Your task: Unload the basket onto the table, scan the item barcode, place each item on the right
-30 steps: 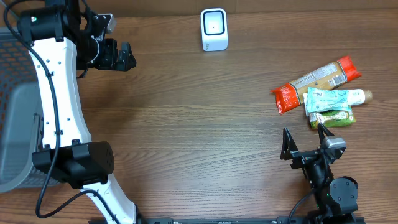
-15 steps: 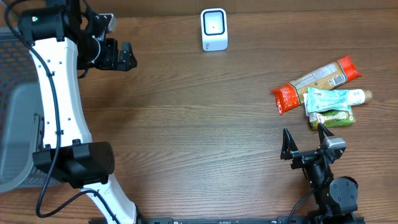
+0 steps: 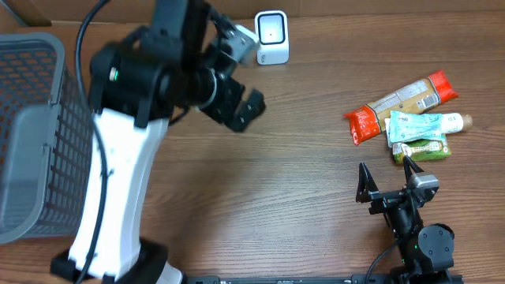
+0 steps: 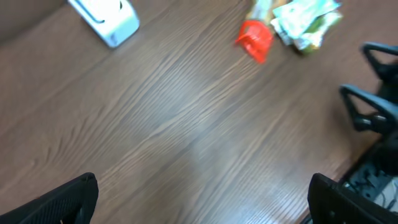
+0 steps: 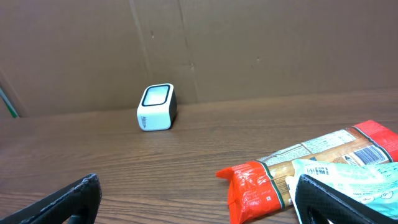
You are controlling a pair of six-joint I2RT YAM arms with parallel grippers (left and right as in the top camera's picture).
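Three packets lie in a pile at the right: a long red and tan packet (image 3: pixel 402 102), a teal pouch (image 3: pixel 424 124) and a green packet (image 3: pixel 423 150). The white scanner (image 3: pixel 271 37) stands at the back middle. My left gripper (image 3: pixel 246 112) hangs open and empty over the table's middle, left of the scanner's front. Its wrist view shows the scanner (image 4: pixel 106 18) and the red packet end (image 4: pixel 255 40) far ahead. My right gripper (image 3: pixel 387 172) rests open and empty just in front of the pile, with the red packet (image 5: pixel 273 183) and teal pouch (image 5: pixel 348 177) near its fingers.
A grey mesh basket (image 3: pixel 31 126) takes up the left side of the table. A cardboard wall (image 5: pixel 249 43) closes off the back. Bare wood lies between the scanner (image 5: pixel 157 107) and the pile. The right gripper's fingers show in the left wrist view.
My left arm has swung from the far back left toward the table's middle, with its gripper still open. The basket now shows more fully. The right arm and the packets have not moved.
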